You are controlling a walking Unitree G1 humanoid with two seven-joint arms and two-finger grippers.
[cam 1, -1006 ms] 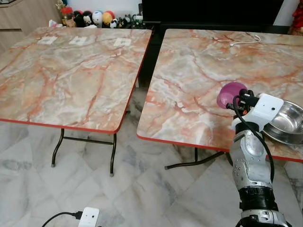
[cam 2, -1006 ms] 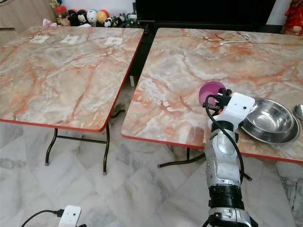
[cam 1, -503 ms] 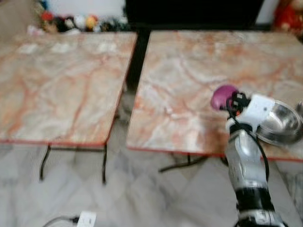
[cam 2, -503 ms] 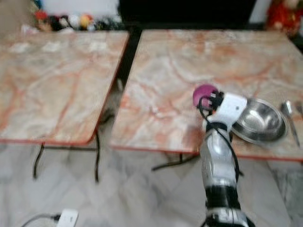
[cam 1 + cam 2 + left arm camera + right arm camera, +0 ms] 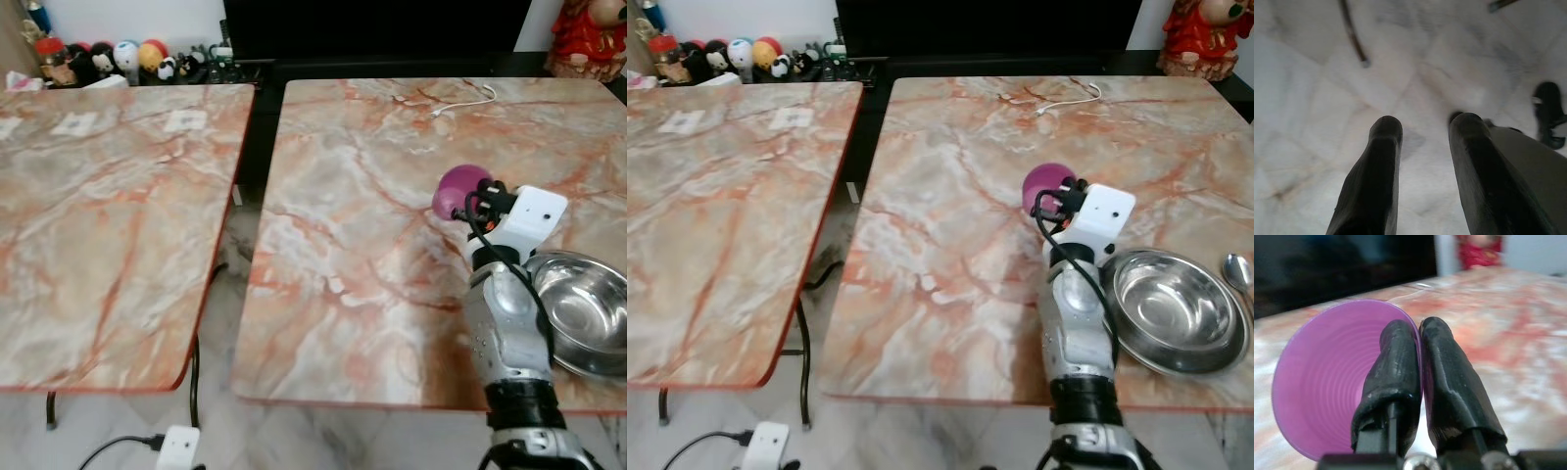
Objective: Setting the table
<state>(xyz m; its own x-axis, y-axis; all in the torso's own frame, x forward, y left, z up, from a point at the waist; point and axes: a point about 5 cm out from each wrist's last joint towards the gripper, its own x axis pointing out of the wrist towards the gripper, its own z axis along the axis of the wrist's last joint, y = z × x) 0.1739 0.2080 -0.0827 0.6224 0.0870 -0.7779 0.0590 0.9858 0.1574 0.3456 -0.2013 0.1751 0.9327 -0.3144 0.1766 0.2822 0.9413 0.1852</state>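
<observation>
**Purple cup held over marble tabletop**

The right gripper (image 5: 1418,382) pinches the rim of a purple cup (image 5: 460,189), tipped on its side with its mouth facing the wrist camera, above the tabletop (image 5: 343,264). Beside it sits a steel bowl (image 5: 1176,311), nothing visible inside; a spoon (image 5: 1238,271) lies just beyond. The camera has shifted closer since earlier. The left gripper (image 5: 1422,132) hangs parted over the floor.

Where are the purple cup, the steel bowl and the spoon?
purple cup (image 5: 1327,382): right wrist view, on its ribbed inner wall, beside the right end effector's fingers.
steel bowl (image 5: 1172,305): right eye view, on its inner bottom.
spoon (image 5: 1236,270): right eye view, on its bowl end at the picture's edge.
</observation>
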